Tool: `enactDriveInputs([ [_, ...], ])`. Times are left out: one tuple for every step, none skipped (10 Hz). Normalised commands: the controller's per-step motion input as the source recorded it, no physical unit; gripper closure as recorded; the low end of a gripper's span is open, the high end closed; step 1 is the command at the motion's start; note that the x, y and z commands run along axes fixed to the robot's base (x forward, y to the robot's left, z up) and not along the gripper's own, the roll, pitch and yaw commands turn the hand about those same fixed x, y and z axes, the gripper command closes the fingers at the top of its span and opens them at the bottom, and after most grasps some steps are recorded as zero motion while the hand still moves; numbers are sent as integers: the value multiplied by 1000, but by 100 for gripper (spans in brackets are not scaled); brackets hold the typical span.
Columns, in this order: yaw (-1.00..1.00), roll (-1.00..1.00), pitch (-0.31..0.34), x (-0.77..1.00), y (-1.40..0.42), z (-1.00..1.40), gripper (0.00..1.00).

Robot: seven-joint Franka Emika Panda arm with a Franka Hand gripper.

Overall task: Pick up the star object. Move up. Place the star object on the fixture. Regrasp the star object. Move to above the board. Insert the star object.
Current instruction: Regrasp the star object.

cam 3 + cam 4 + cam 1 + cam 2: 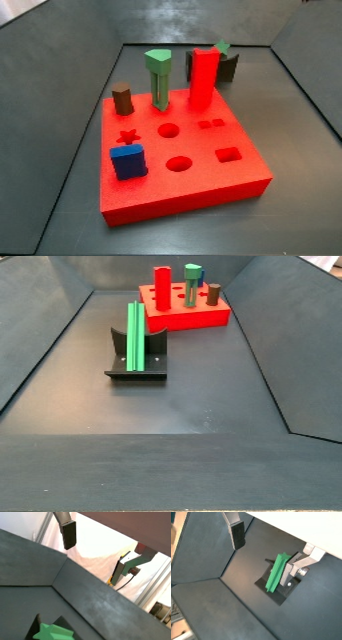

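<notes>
The star object [135, 338] stood upright against the fixture [138, 366], its long green body leaning on the dark bracket's upright and its lower end on the base plate, well apart from the board [187, 314] at the far end of the floor. A wrist view showed it the same way, the star object [276, 573] resting on the fixture [278, 587], and in a wrist view only its ridged star-shaped top [52, 632] showed at the edge of the picture. It looked stiff, light and smooth, probably hard plastic, so it would likely not bend but could slip or tip if pinched on the ridge points; a hold across the upper half, above the bracket, with the pads seated in opposite grooves, seemed the safest. The gripper [264, 548] hovered above the fixture with its fingers spread wide and nothing between them, one dark pad [238, 534] clear of the peg on one side. The star hole [130, 137] lay free near the board's left edge, beside a blue block [127, 161], with a green triangular peg [159, 80], a red post [202, 77] and a brown cylinder [123, 100] standing behind. Neither side view showed the gripper, so its height over the peg was hard to judge, and in a side view the fixture was mostly hidden behind the red post
</notes>
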Motion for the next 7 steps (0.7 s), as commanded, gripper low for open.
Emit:
enactDriveInputs([
  [229,358,128,111,-52,-10,0],
  [229,229,79,98,-38,0,0],
  [223,193,41,88,-43,-5,0],
  [203,175,12,88,-51,-13,0],
  [219,261,7,35,44,-1000,0],
  [176,254,-15,42,44,-1000,0],
  [155,235,-34,46,40,-1000,0],
])
